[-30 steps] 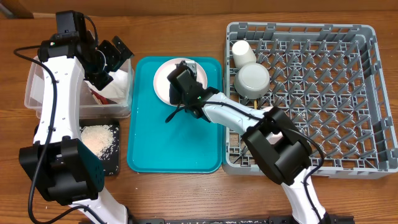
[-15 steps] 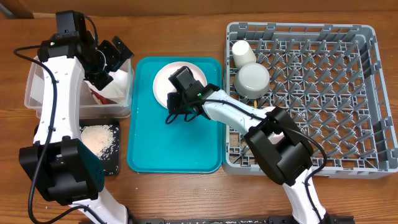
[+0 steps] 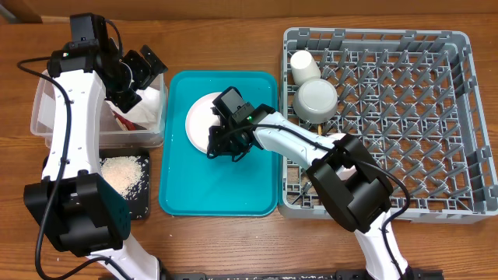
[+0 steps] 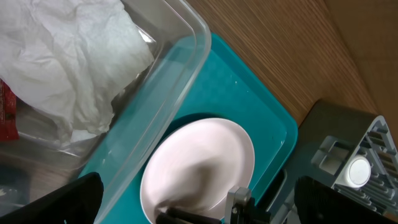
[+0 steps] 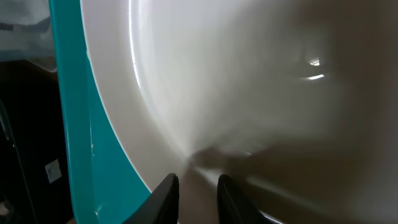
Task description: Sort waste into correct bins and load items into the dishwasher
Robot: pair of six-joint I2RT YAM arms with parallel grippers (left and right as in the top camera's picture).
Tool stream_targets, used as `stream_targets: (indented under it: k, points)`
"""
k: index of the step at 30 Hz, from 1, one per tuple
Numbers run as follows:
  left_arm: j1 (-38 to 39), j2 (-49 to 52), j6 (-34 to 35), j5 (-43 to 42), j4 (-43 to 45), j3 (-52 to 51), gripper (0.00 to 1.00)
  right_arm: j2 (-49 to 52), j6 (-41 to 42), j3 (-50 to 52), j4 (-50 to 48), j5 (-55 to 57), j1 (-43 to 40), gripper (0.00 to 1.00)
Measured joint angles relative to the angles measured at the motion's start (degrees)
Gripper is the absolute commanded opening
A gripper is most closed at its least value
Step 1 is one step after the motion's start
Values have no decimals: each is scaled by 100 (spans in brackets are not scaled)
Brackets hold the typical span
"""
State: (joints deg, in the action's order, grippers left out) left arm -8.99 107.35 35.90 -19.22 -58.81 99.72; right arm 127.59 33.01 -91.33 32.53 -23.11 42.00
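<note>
1 plate [image 3: 196, 120] is touched by right gripper [image 5: 193, 196], grip can't be told; left gripper [image 3: 142, 71] is spread wide; 1 cup [image 3: 305, 66], 1 bowl [image 3: 316, 99] racked

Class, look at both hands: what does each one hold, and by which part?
The right hand appears to pinch the pink plate by its rim. The left hand is open and holds nothing.

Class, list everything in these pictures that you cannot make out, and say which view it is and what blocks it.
1. Whether the right hand grips the plate: overhead, the hand covers the rim; the right wrist view is too close and blurred.
2. The wrapper: cut off by the left wrist view's left edge; overhead, the left arm covers most of it.
3. The rack, right of the near left corner: overhead, the right arm covers it.
</note>
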Motion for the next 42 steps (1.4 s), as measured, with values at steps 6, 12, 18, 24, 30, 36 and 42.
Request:
stream_targets:
  k: [6,12,18,24,30,36,42]
  points:
    - [0,0,0,0,0,0,100,-195,-223,92,-33,186,4,41]
    - [0,0,0,-2,0,0,100,-256,-916,92,-107,557,11,41]
    - [0,0,0,-2,0,0,100,-260,-1602,94,-391,715,195,44]
    - [0,0,0,-2,0,0,100,-260,-2205,94,-509,1453,861,51]
    - [0,0,0,-2,0,0,100,-260,-2382,94,-562,2107,1067,52]
    - [0,0,0,0,0,0,100,-260,-2562,96,-595,2406,1049,49]
    - [0,0,0,0,0,0,100,-260,-2671,96,-529,2428,1049,45]
